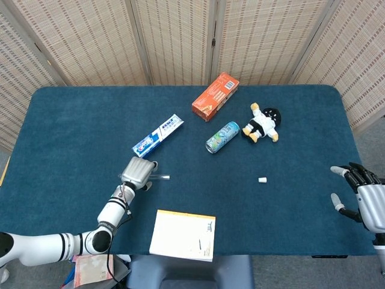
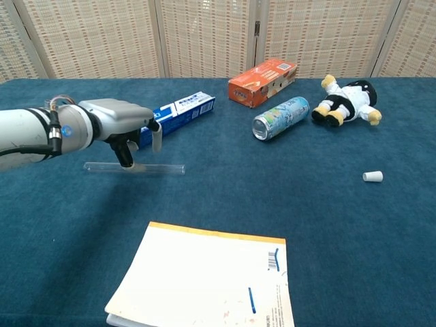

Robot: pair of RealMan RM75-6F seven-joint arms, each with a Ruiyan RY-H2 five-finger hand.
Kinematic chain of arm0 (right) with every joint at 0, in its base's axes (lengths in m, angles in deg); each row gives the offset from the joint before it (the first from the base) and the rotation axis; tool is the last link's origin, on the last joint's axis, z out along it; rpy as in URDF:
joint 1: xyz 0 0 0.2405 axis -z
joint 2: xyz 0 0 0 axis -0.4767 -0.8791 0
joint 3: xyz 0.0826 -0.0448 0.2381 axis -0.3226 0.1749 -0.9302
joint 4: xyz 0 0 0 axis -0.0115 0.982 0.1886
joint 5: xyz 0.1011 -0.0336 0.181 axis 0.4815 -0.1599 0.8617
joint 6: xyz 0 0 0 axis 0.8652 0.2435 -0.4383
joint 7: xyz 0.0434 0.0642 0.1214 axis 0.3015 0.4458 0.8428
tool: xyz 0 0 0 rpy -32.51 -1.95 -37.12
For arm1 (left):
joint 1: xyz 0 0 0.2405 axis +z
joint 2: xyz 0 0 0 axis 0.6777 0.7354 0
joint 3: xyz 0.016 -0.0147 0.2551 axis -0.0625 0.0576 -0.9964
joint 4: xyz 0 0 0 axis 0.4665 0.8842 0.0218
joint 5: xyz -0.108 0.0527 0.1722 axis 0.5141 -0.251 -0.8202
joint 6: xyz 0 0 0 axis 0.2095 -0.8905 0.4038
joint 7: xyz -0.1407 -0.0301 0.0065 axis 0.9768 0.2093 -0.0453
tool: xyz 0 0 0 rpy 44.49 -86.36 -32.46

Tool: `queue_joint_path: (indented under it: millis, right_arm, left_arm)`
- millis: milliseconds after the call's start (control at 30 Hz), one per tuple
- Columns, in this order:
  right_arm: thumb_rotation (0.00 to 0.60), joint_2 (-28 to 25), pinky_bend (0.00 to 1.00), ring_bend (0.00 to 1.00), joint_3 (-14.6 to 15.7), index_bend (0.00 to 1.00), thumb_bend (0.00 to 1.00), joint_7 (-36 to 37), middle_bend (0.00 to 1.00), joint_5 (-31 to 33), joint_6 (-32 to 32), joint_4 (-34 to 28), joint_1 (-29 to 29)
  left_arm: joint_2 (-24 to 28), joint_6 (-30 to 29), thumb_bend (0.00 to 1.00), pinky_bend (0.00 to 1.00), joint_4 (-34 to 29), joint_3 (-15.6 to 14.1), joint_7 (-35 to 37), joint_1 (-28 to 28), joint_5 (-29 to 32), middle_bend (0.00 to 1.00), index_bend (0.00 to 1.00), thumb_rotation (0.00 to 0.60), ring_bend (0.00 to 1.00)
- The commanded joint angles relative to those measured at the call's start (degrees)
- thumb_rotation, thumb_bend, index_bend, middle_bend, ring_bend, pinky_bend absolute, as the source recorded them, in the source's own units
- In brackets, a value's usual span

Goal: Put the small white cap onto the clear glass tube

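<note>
— Where's the tube?
— The tube [image 2: 134,167] lies flat on the table [image 1: 72,120], just in front of the toothpaste [image 2: 178,114]. My left hand [image 2: 121,121] is over its middle, fingers [image 2: 125,155] pointing down and close to it, but not yet touching it.
— And the cap?
— The cap [image 2: 372,177] sits well off to the right. My right hand [image 1: 363,195] hovers at the table's edge, fingers wide, holding nothing.
</note>
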Motion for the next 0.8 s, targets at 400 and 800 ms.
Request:
queue_joint_path:
  millis: [400,800]
  right_arm:
    - [0.6,-0.1,0.23,0.14,0.2,0.24,0.37,0.4,0.26,0.3,0.0,0.2,0.2]
    - [0.6,0.0,0.23,0.14,0.1,0.24,0.37,0.4,0.26,0.8,-0.2,0.3,0.1]
  left_arm:
    - [-2.0,-1.1,0.28,0.94,4.5,-3.0,-0.8,-3.2,5.6,0.96,0.4,0.6,0.92]
    - [-1.8,-0.3,0.28,0.94,3.8,-4.6,0.4,-4.4,7.6,0.96,0.43,0.6,0.92]
